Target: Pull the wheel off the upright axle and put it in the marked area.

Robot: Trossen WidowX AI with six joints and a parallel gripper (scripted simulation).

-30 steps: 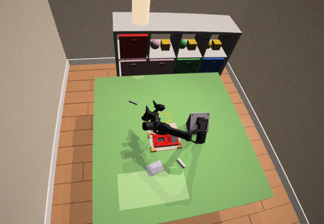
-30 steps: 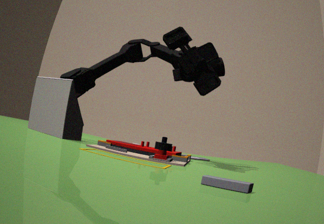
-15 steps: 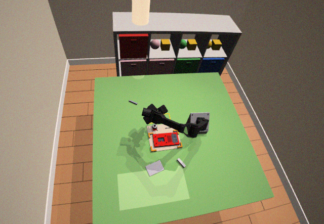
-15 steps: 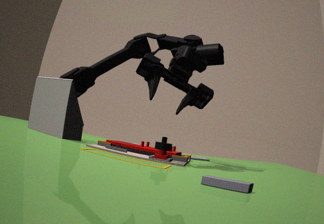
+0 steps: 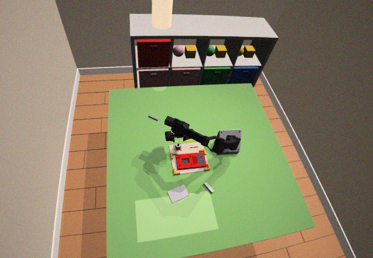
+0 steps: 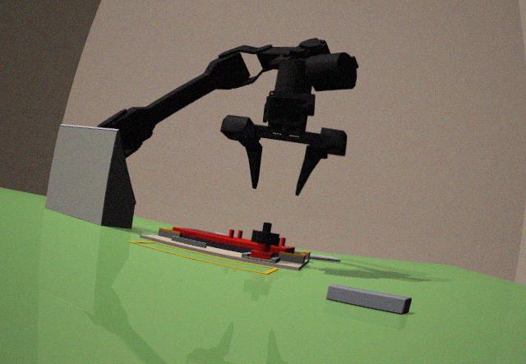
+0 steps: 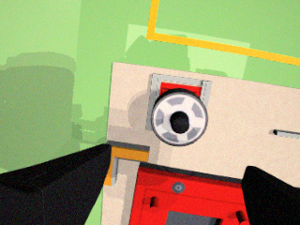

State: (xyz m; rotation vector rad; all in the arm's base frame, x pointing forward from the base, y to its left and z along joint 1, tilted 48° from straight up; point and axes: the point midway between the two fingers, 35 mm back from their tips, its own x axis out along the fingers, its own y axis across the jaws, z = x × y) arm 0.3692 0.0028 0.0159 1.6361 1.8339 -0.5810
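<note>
The wheel (image 5: 178,146) (image 6: 265,237) (image 7: 189,131), with a dark tyre and white face, sits on the upright black axle (image 6: 267,226) (image 7: 179,122). The axle stands on a small red block in a grey holder near a corner of the beige board (image 7: 234,117). The marked area, a yellow outline (image 6: 271,270) (image 7: 211,46), lies on the table beside that side of the board. My gripper (image 6: 276,191) (image 7: 177,165) is open and empty, pointing down. It hangs well above the wheel, touching nothing. In the top view the arm hides its fingertips and most of the outline.
A red plate (image 5: 192,164) (image 7: 202,199) with short pegs lies on the board between orange corner brackets (image 7: 133,153). A grey bar (image 5: 152,117) (image 6: 368,299) lies beyond the marked area. Another bar (image 5: 208,187) and a pale flat plate (image 5: 178,193) lie on the board's opposite side.
</note>
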